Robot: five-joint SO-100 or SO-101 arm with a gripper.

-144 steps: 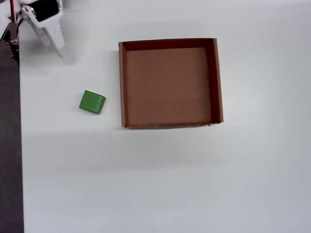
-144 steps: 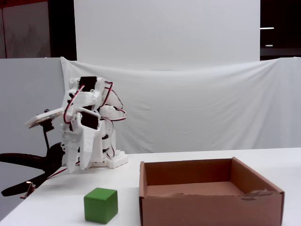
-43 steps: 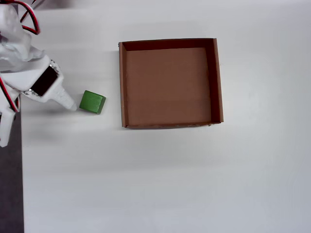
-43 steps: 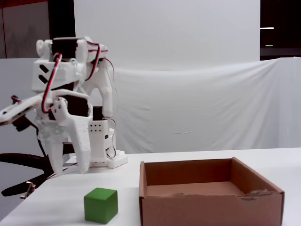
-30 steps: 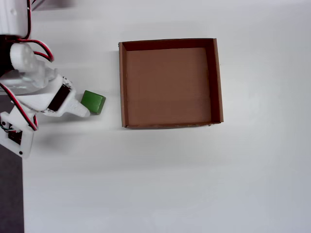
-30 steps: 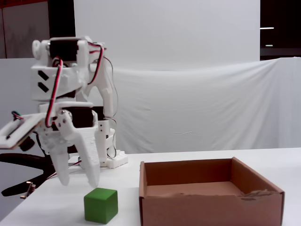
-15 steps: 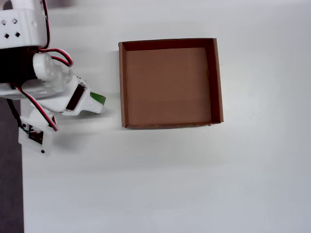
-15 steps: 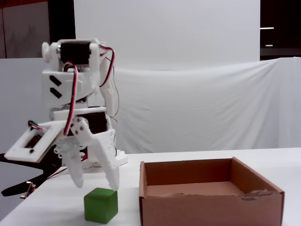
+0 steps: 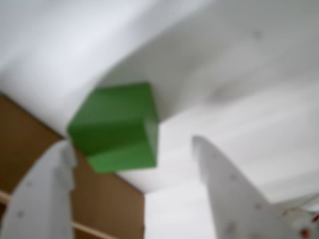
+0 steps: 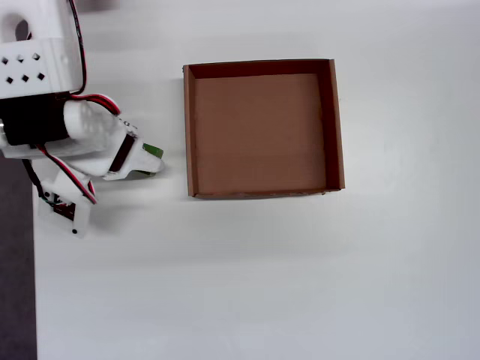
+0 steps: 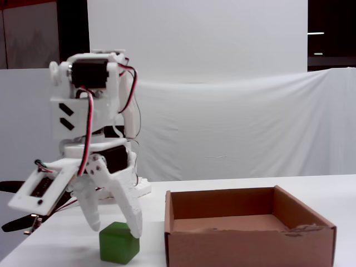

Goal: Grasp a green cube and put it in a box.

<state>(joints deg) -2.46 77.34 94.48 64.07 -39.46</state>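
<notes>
The green cube [image 11: 118, 243] rests on the white table, left of the box [image 11: 250, 246]. My gripper [image 11: 115, 229] hangs open just over it, one fingertip by the cube's upper left corner and the other by its upper right. From overhead the gripper [image 10: 150, 161] covers most of the cube [image 10: 153, 151], so only a green sliver shows beside the box's left wall [image 10: 189, 127]. The blurred wrist view has the cube [image 9: 117, 124] between the two white fingers [image 9: 234, 194], nearer the left one, with the gripper [image 9: 132, 144] part open and the brown box [image 9: 107, 209] beyond.
The white arm's body and red wires [image 10: 45, 112] fill the table's left edge in the overhead view. A dark floor strip [image 10: 15, 285] runs beyond that edge. A white cloth backdrop [image 11: 250, 128] hangs behind the table in the fixed view.
The arm swung out from the left and moved over the cube. In the last half second the open fingers moved closer to the cube's top corners; cube and box stayed put.
</notes>
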